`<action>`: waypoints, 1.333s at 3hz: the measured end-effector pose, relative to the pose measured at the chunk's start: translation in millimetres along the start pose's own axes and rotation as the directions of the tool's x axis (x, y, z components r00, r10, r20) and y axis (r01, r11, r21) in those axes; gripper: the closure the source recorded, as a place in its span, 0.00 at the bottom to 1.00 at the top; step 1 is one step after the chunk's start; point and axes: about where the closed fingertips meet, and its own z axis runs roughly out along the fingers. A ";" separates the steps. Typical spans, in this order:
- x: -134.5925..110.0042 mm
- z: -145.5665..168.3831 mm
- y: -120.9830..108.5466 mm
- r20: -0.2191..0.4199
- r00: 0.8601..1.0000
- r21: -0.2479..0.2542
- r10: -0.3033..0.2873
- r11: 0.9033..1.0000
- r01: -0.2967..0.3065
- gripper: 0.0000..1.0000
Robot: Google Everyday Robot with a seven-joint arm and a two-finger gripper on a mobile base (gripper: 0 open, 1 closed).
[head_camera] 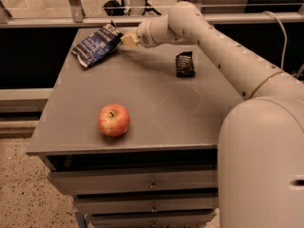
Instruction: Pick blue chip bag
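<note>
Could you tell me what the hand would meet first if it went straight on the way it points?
The blue chip bag: the hand, over the far side of the table, points straight at it, perhaps touching.

The crinkled navy-blue foil chip bag (96, 45) with white lettering sits at eleven o'clock on the plain grey tabletop (161, 103), the tan gripper (126, 39) at its three o'clock, alongside a round red-yellow apple (114, 120) and a black snack packet (185, 64).
</note>
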 end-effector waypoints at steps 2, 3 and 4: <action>-87.5 -58.9 9.7 0.204 0.968 0.015 -0.146 0.989 0.146 1.00; -124.2 -99.4 10.6 0.252 0.936 0.061 -0.246 0.969 0.238 1.00; -152.5 -133.5 5.8 0.260 0.906 0.109 -0.334 0.943 0.316 1.00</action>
